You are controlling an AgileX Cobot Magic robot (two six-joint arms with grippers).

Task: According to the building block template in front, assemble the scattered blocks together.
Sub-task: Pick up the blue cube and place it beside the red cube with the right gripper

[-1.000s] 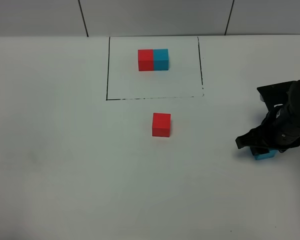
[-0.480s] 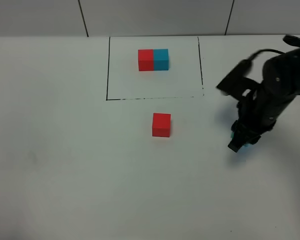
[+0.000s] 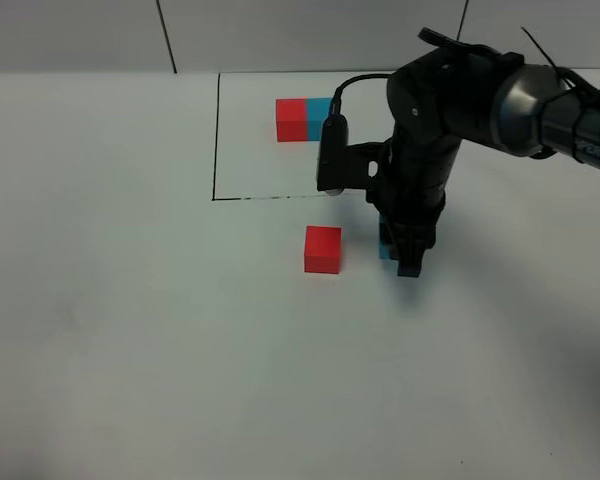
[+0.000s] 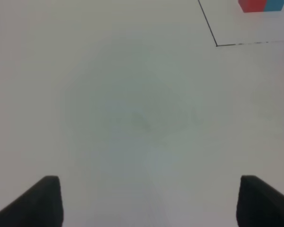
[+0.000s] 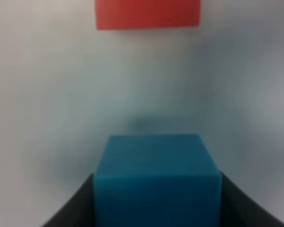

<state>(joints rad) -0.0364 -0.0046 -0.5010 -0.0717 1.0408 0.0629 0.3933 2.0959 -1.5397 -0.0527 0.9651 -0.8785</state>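
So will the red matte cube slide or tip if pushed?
Likely slides, not tips: the red matte cube sits flat, as wide as tall. Probably light, so it may skate across the smooth white table or twist if the cyan-blue matte cube hits off-centre.

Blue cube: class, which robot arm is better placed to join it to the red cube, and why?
Right. The right tool is shut on the blue cube, a short gap from the red cube. The left tool is open, with neither loose cube in its wrist view.
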